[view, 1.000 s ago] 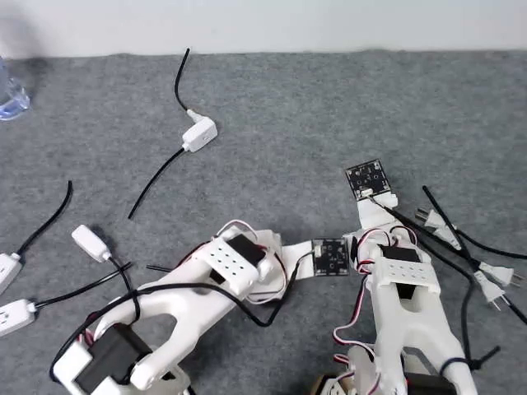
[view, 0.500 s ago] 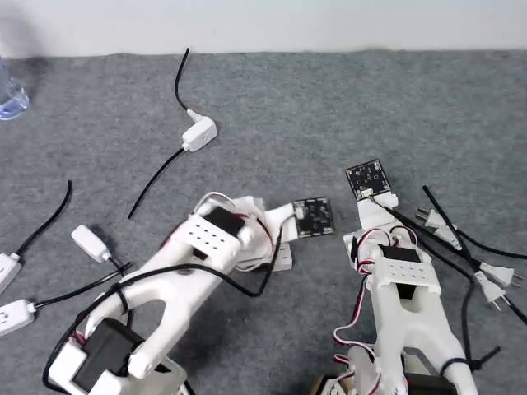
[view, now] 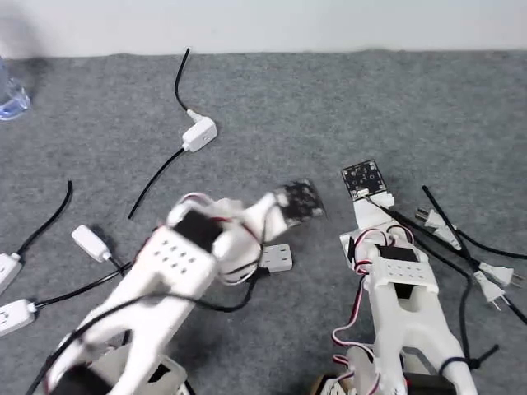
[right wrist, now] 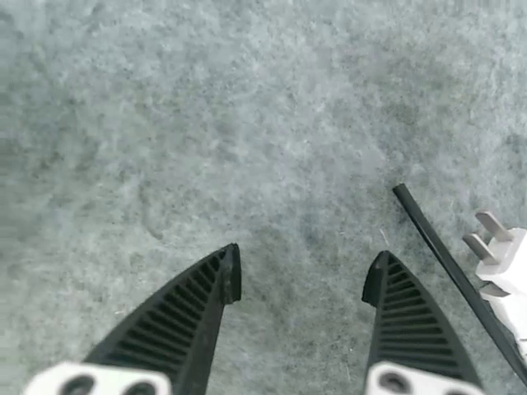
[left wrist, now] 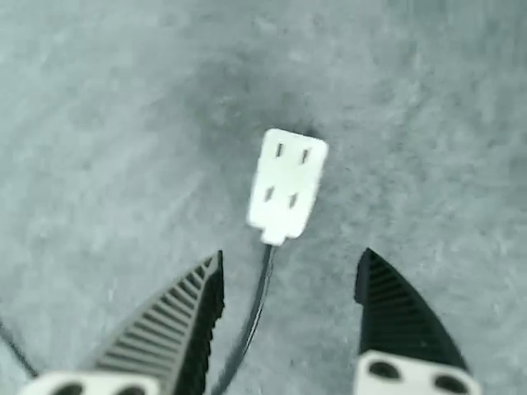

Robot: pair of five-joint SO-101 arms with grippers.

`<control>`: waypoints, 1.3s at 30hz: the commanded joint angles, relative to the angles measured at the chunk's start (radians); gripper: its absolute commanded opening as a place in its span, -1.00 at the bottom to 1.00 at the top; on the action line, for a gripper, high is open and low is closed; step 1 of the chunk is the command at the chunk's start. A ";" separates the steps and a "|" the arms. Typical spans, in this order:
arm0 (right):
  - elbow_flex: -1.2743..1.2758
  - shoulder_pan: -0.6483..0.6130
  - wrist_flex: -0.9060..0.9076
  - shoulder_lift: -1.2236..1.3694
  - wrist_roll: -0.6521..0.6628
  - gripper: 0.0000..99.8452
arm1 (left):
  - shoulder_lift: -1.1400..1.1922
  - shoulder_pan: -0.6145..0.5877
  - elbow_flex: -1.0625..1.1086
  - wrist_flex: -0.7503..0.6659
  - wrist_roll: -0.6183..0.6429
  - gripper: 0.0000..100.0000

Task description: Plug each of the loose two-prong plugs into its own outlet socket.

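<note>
Left arm (view: 177,255) swung over socket (left wrist: 286,188) on grey carpet (view: 329,107).

A robotics lab bench: grey felt mat (view: 329,107), white wall (view: 263,25) along its far edge, bare-wired left arm (view: 177,255) and right arm (view: 403,288) at its near edge, loose two-prong plugs (view: 492,272) at its right.

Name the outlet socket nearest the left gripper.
The four-slot outlet socket just ahead of the left gripper; the other sockets lie farther away in the high view's left half.
</note>
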 commanded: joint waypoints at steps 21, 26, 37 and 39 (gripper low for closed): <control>-0.532 0.473 0.590 -0.001 0.548 -0.54 | -0.526 -0.295 0.769 -0.540 0.308 -0.52; -0.589 0.661 0.608 0.117 0.724 -0.54 | -0.526 -0.295 0.769 -0.540 0.307 -0.52; -0.615 0.791 0.598 0.341 0.887 -0.54 | -0.526 -0.295 0.771 -0.542 0.305 -0.52; -0.615 0.791 0.553 0.384 0.887 -0.56 | -0.526 -0.295 0.771 -0.539 0.305 -0.52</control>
